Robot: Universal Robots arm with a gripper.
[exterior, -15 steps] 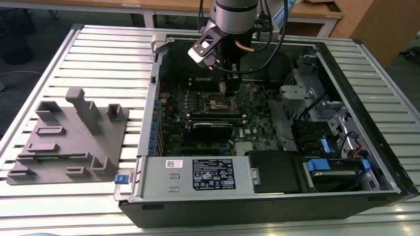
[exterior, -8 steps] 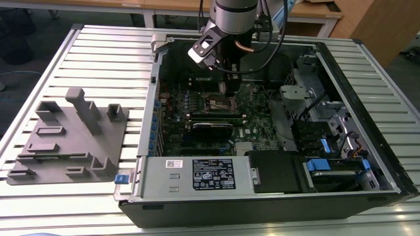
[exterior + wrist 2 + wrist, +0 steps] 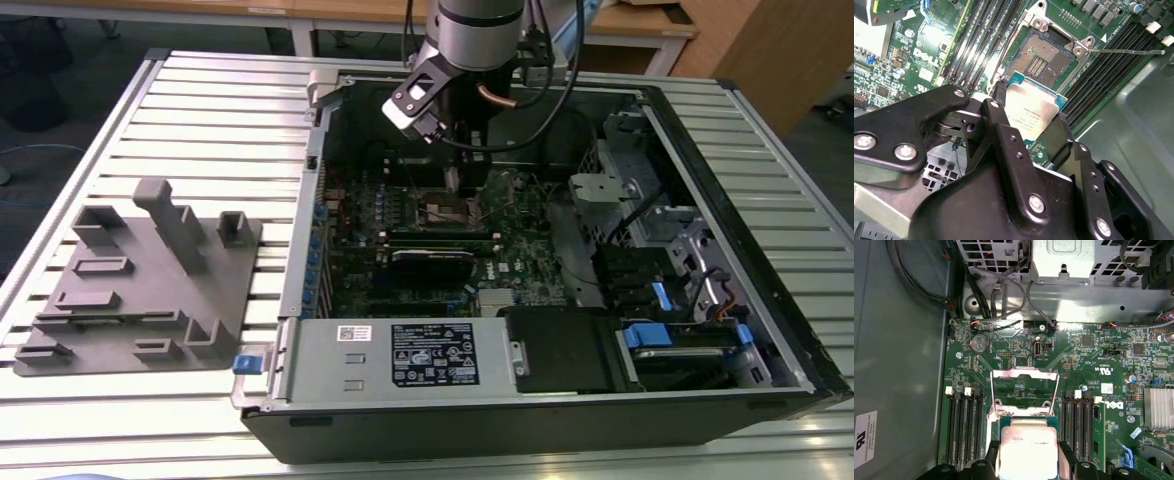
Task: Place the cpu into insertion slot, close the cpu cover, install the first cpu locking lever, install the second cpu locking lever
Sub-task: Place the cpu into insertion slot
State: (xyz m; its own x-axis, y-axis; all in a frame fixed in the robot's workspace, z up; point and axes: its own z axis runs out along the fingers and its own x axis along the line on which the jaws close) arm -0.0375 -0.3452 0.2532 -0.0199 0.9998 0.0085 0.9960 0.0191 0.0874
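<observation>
My gripper (image 3: 1029,120) is shut on the cpu (image 3: 1031,111), a flat square chip with a silvery top and a teal edge, held by two opposite sides. The cpu (image 3: 1027,446) hangs just above the motherboard, beside the insertion slot (image 3: 1040,56), whose dark contact field lies bare inside a shiny metal rim. The cpu cover (image 3: 1024,373), a thin metal frame with a window, stands swung open past the slot. A thin locking lever (image 3: 1126,50) sticks out free from the socket's corner. In the exterior view the gripper (image 3: 458,182) hangs over the socket (image 3: 451,210) inside the open computer case.
Rows of long black memory slots (image 3: 963,427) flank the socket on both sides. A silver heatsink (image 3: 1159,407) sits on the board further off. Cables (image 3: 1004,295) and the case's metal wall (image 3: 899,365) lie close by. A grey fixture (image 3: 140,275) rests on the slatted table, at the exterior view's left.
</observation>
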